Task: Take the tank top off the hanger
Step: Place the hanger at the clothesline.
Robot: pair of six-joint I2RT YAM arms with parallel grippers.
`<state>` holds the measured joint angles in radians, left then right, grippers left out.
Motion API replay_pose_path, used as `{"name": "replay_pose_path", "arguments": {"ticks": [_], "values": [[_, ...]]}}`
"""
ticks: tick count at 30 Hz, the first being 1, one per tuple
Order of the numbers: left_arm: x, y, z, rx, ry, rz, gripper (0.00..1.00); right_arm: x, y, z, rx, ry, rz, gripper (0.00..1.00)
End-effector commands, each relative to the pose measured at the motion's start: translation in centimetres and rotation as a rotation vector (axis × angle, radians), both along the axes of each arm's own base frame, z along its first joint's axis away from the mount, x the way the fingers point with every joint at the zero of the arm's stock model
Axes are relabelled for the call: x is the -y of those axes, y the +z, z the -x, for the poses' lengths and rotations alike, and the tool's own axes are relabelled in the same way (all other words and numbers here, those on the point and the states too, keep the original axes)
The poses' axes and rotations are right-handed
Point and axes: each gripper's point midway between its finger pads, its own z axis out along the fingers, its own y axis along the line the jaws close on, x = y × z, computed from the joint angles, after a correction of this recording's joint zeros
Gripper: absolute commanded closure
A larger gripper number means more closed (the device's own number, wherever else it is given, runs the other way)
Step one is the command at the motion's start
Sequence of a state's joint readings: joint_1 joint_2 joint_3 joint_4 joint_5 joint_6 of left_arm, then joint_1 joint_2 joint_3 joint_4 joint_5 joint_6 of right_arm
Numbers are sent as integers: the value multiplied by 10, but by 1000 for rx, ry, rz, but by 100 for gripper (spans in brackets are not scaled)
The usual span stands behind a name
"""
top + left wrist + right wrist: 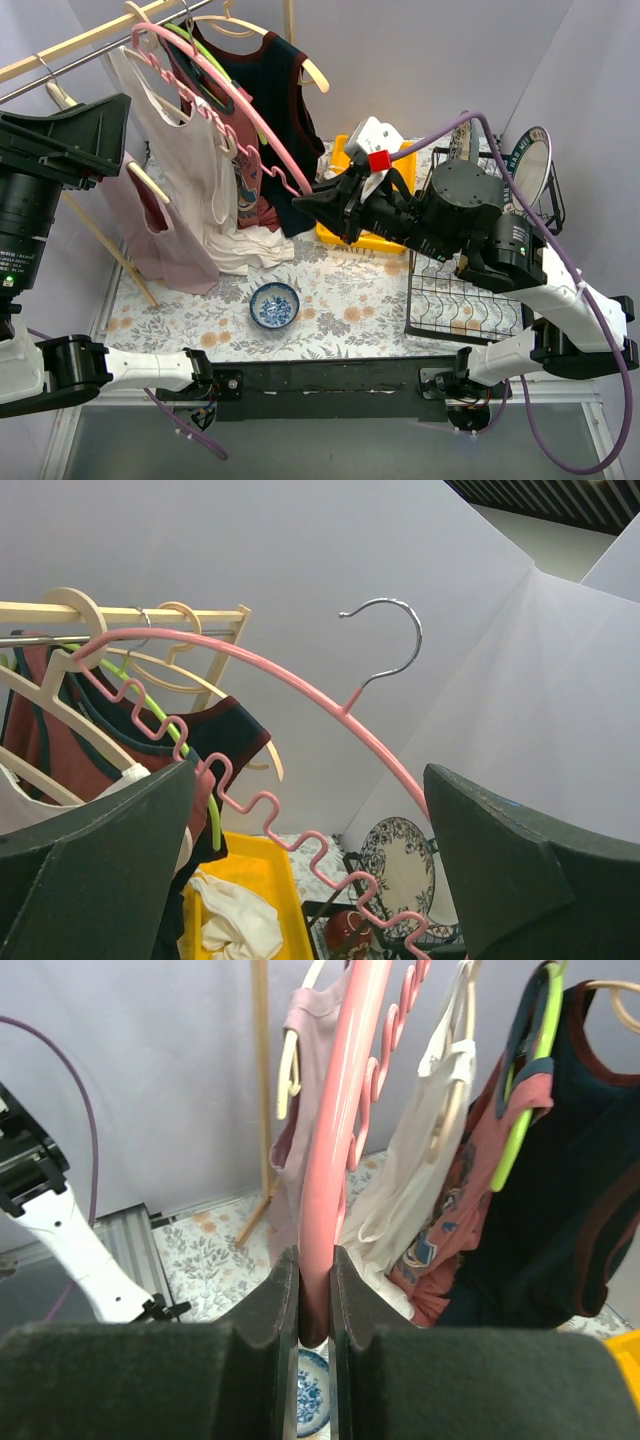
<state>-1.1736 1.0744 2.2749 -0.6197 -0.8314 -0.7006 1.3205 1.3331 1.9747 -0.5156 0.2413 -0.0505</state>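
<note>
**Right gripper (pixel 314 1295) clamped on the low end of the pink hanger (pixel 335 1110)**

Top view: the right arm reaches across the table (pixel 340 300) toward the rail (pixel 60 55). Its jaws pinch the hanger's lower tip, nearly closed, with only the pink bar between them. From the grip the hanger slants up and to the left, smooth arc above and wavy bar below, its far end close by the rail.

Left wrist view: the hanger's metal hook (pixel 395 630) stands free in the air, and both bars are bare. The left gripper (pixel 310 770) is held high beside the rail, jaws spread wide and grasping nothing. The pink arc shows through the gap between its fingers, apart from both.

Four tops hang at the rail on other hangers. From left to right in the top view they are the lilac top (pixel 165 240), white top (pixel 195 170), red top (pixel 250 195) on a green hanger, and navy top (pixel 285 120). The wavy bar crosses in front of the white and red tops; whether it touches them cannot be told.

A crumpled white cloth (pixel 240 920) lies in the yellow bin (pixel 250 855) at the back of the table, just behind the right gripper. Whether it is the tank top cannot be told.

A blue-patterned bowl (pixel 274 305) sits near the table's front edge. A wire rack (pixel 450 300) stands on the right, with a plate (pixel 530 155) upright at its back.
</note>
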Motion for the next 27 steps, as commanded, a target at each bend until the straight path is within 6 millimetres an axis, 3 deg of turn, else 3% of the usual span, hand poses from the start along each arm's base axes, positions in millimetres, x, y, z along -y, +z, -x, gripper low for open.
{"name": "replay_pose_path", "arguments": {"ticks": [1,5,7,8,10,12,13,17,22,27], "values": [[2,0,0,5,-3,-17,2,-12,13,10,-16,51,-88,99],[3,0,1,6,-13,-18,2,-28,6,0,-21,16,-60,99],[5,0,0,6,-16,-22,2,-31,15,-7,-5,-16,-63,99],[6,0,1,8,-19,-21,2,-43,5,-12,-6,-27,-29,99],[9,0,0,11,-23,-26,2,-47,13,-19,2,-60,-39,99],[15,1,-1,16,-33,-34,2,-64,5,-26,-6,-72,-21,99],[17,1,-1,17,-34,-39,2,-64,13,-28,-6,-86,-42,99],[24,4,-2,31,-45,-52,2,-84,3,-46,-16,-145,-49,99],[19,10,2,53,-53,-33,2,-103,12,-63,-44,-89,-132,99],[18,11,3,60,-59,-31,2,-126,8,-72,-41,-54,-157,99]]}}
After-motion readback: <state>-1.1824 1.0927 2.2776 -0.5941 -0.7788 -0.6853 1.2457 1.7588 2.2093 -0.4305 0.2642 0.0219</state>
